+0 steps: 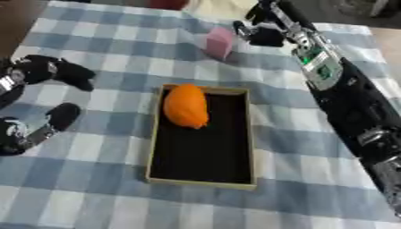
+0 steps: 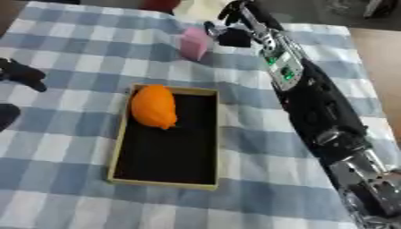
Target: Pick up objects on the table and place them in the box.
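Reaching far across the table, right robot hand (image 1: 262, 33) curls beside pink block (image 1: 219, 42).

The robot's right hand (image 1: 262, 32) is showing clearly beside the pink block-shaped object (image 1: 219, 43); its fingers are held apart and are not touching the block. The dark red rounded object (image 1: 168, 3) at the far edge of the blue-and-white checked tablecloth (image 1: 94, 192) is being cut off by the top of the picture, so its shape is staying unclear. The robot's left hand (image 1: 49, 71) is being cropped by the left border, more so in the right eye view.
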You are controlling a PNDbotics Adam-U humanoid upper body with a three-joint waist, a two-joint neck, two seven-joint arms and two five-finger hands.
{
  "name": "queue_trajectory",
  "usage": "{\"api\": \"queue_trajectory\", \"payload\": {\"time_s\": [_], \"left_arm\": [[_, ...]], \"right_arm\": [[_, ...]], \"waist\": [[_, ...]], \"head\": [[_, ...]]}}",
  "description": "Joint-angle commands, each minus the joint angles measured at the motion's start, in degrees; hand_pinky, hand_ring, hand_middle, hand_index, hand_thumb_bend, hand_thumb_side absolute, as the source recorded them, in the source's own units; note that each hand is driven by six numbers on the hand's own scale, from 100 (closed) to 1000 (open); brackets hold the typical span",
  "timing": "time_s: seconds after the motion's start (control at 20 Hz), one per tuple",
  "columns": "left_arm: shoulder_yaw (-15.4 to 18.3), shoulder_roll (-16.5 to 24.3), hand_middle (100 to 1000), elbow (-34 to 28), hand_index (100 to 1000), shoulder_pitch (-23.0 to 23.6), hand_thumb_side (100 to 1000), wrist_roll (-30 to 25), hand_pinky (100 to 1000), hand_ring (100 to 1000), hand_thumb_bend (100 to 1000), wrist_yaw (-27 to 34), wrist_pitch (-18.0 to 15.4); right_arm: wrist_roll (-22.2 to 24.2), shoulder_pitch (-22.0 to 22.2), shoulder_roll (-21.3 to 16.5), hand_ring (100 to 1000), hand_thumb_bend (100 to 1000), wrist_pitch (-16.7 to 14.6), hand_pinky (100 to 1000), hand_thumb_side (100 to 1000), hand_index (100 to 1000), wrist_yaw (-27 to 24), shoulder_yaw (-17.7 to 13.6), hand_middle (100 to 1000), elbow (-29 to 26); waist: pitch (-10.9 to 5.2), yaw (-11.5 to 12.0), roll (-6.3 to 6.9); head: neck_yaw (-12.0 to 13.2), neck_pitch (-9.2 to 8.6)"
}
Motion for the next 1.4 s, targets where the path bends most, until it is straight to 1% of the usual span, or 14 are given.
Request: {"api": "queue_trajectory", "payload": {"time_s": [0.05,0.1,0.25,0.5,0.85,1.1,1.2,1.25,1.3,1.35,1.4], "left_arm": [[0.9,0.7,655,-0.5,848,-0.5,767,0.0,812,736,271,0.2,-0.2],[0.9,0.7,655,-0.5,848,-0.5,768,0.0,812,736,270,0.2,-0.2],[0.9,0.7,655,-0.6,848,-0.5,768,-0.1,813,736,269,0.3,-0.2],[0.9,0.5,656,-0.7,848,-0.6,770,-0.3,814,737,266,0.4,-0.3],[0.7,0.0,656,-0.8,848,-0.8,772,-0.6,814,737,262,0.6,-0.3],[0.7,-0.1,656,-0.9,848,-0.8,773,-0.7,814,737,262,0.7,-0.3],[0.7,-0.2,656,-0.9,848,-0.8,775,-0.8,815,738,259,0.8,-0.3],[0.6,-0.3,656,-0.9,848,-0.9,775,-0.9,815,738,258,0.8,-0.4],[0.6,-0.4,656,-0.9,848,-0.9,775,-0.9,815,738,258,0.9,-0.4],[0.6,-0.4,656,-0.9,848,-0.9,776,-1.0,815,738,257,0.9,-0.4],[0.6,-0.5,656,-0.9,848,-0.9,776,-1.0,815,738,257,0.9,-0.4]], "right_arm": [[1.5,-1.3,-1.6,830,506,-0.1,875,646,927,1.8,0.2,813,-1.3],[2.0,-1.4,-1.5,842,532,0.0,880,655,940,2.7,0.3,833,-1.2],[3.3,-1.7,-0.9,845,554,0.2,882,660,943,5.2,0.1,838,-0.1],[3.9,-2.0,0.1,851,606,0.1,885,684,951,6.9,-0.1,846,1.6],[3.0,-2.4,1.5,850,596,0.0,885,680,949,8.0,-0.7,843,4.0],[2.6,-2.4,2.0,849,595,-0.2,885,679,949,8.2,-0.8,842,5.3],[2.6,-2.4,2.4,848,572,-0.3,884,673,939,8.3,-0.7,833,5.7],[2.7,-2.5,2.8,843,533,-0.3,883,651,917,8.5,-0.6,809,6.0],[2.7,-2.5,3.2,843,533,-0.4,883,651,917,8.7,-0.5,809,6.2],[2.5,-2.6,3.4,830,471,-0.4,879,616,876,9.0,-0.4,766,6.2],[2.2,-2.6,3.6,828,461,-0.4,879,611,871,9.4,-0.4,761,6.2]], "waist": [[-1.57,0.2,0.32],[-1.53,0.2,0.33],[-1.31,0.4,0.44],[-0.72,0.7,0.68],[-0.10,0.9,1.07],[0.02,1.0,1.20],[0.08,1.1,1.29],[0.09,1.2,1.34],[0.09,1.2,1.37],[0.09,1.2,1.39],[0.08,1.3,1.41]], "head": [[0.1,-0.17],[0.1,-0.15],[0.0,-0.17],[-0.2,-0.09],[-0.6,-0.11],[-0.6,-0.15],[-0.8,-0.25],[-0.8,-0.33],[-0.9,-0.36],[-0.9,-0.41],[-0.9,-0.46]]}}
